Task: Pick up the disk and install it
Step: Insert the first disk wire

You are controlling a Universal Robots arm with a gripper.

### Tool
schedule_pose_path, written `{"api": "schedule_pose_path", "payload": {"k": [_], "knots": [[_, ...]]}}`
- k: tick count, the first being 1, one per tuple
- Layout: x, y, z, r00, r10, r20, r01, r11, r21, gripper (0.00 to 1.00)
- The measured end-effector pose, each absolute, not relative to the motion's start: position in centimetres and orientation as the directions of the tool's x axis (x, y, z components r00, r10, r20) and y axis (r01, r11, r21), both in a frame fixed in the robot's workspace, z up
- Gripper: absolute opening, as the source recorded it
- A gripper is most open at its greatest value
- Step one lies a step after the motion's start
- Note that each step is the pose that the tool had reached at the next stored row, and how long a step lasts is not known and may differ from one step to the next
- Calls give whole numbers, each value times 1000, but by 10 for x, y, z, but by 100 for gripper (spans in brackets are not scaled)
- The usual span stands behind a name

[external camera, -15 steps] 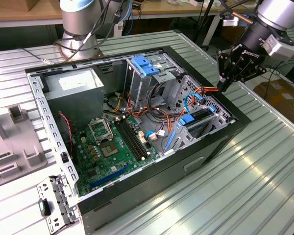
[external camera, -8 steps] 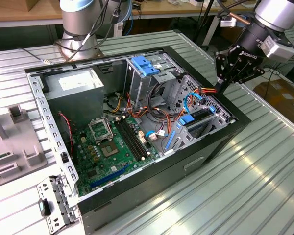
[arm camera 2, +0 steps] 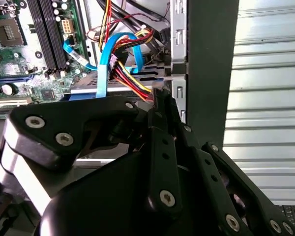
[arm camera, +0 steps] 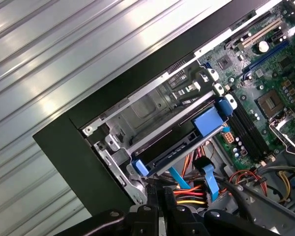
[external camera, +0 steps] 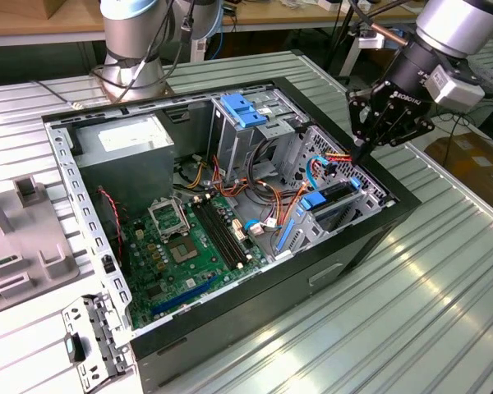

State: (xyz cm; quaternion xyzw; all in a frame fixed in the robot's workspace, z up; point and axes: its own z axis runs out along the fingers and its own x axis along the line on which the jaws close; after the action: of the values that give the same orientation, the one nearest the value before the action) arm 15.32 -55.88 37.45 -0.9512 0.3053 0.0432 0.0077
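A: Ribbed metal table (external camera: 444, 271) carries the open computer case (external camera: 329, 271); the disk (arm camera: 174, 150) sits in its bay at the case's four o'clock corner.

B: Pincer (external camera: 360, 148) hovers closed, empty, just above. Snagging the cables (arm camera 2: 130, 78) is my worry.

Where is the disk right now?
The disk sits in the drive bay at the case's front corner, toward the exterior view's right, beside the coloured cables and below the gripper.
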Motion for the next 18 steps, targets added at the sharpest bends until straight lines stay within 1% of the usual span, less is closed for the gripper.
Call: {"api": "schedule_pose_path", "payload": {"k": [14,18], "knots": [[123,-559,372,810,-580,-87,-582,-813,12,16],[120,-559,367,807,-584,-87,-585,-811,12,16]]}}
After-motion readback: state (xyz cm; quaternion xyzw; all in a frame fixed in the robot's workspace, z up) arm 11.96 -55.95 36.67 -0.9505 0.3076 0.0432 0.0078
